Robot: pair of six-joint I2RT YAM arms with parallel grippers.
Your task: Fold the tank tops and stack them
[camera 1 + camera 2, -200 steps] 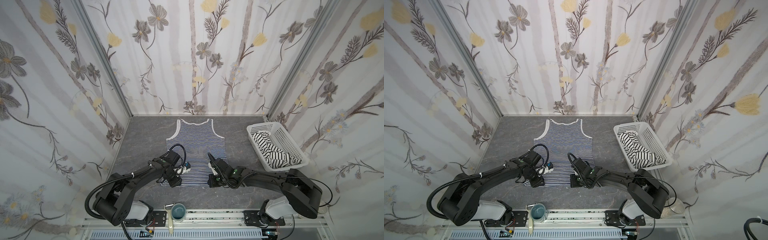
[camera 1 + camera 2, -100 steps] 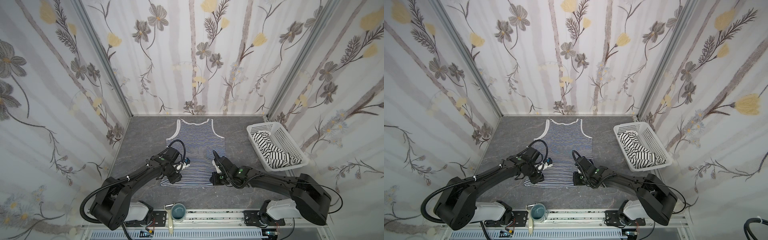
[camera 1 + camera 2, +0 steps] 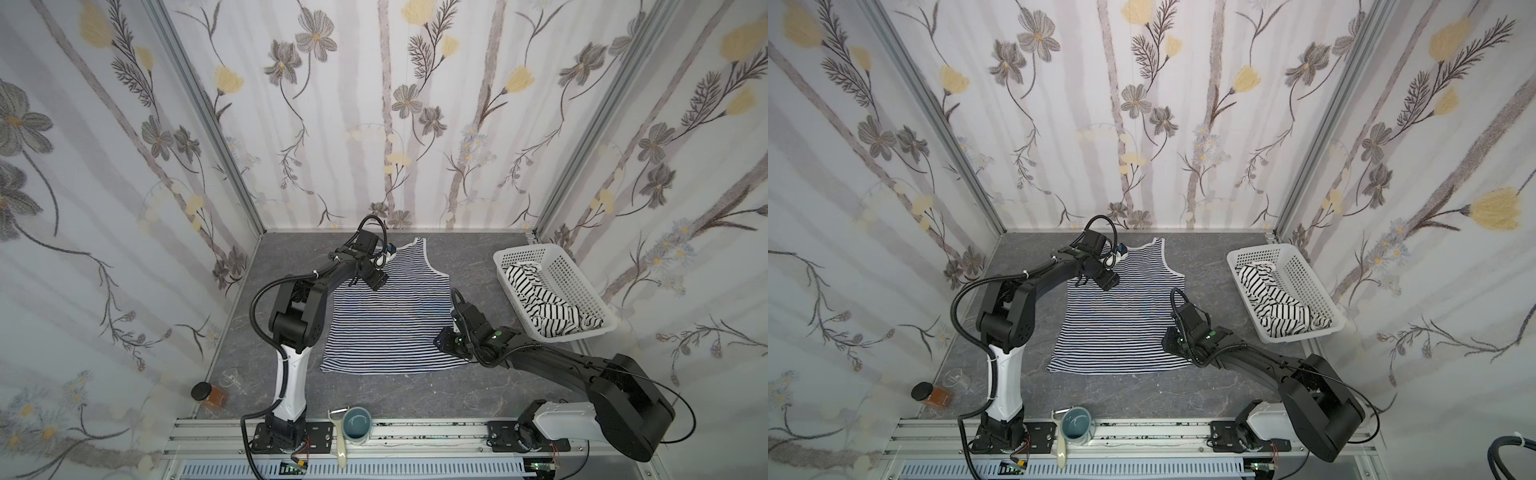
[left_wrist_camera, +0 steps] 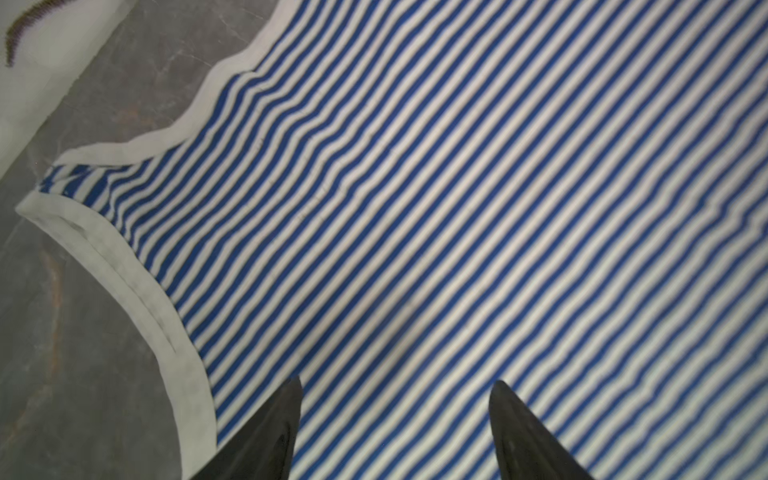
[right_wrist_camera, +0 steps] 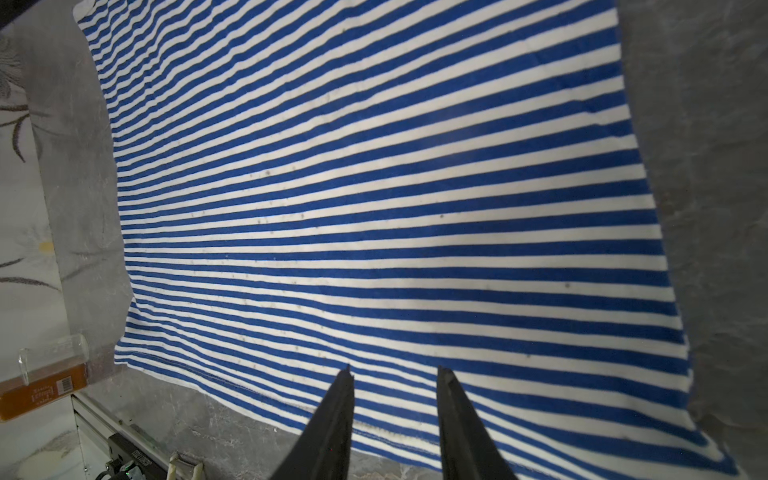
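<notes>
In both top views, a navy-striped tank top (image 3: 390,316) lies spread flat in the middle of a grey desk (image 3: 286,257), its hem toward the front rail and one strap reaching toward the back wall; the other strap is hidden behind the left arm. A black-striped tank top (image 3: 540,299) lies crumpled inside a white perforated basket (image 3: 575,270) at the right of the desk, well apart from the flat top. The left pincer (image 3: 376,282) hangs over the upper left of the navy-striped tank top; the right pincer (image 3: 442,338) sits at its lower right edge, near the hem corner. An amber jar (image 3: 208,395) with a black lid stands by the left wall; a blue-grey cup (image 3: 357,422) and a pale peeler (image 3: 340,444) rest at the front rail.

In the left wrist view, the left pincer (image 4: 397,382) is spread wide with nothing between its dark fingers (image 4: 266,436); blue and white stripes fill the view beneath, and the white armhole trim (image 4: 137,282) curves just beside one finger, with bare desk beyond.

In the right wrist view, the right pincer (image 5: 395,370) stands parted by a narrower gap and pinches nothing; its tips hang over the cloth near the hem, which lies smooth; the jar (image 5: 41,386) shows at the edge.
</notes>
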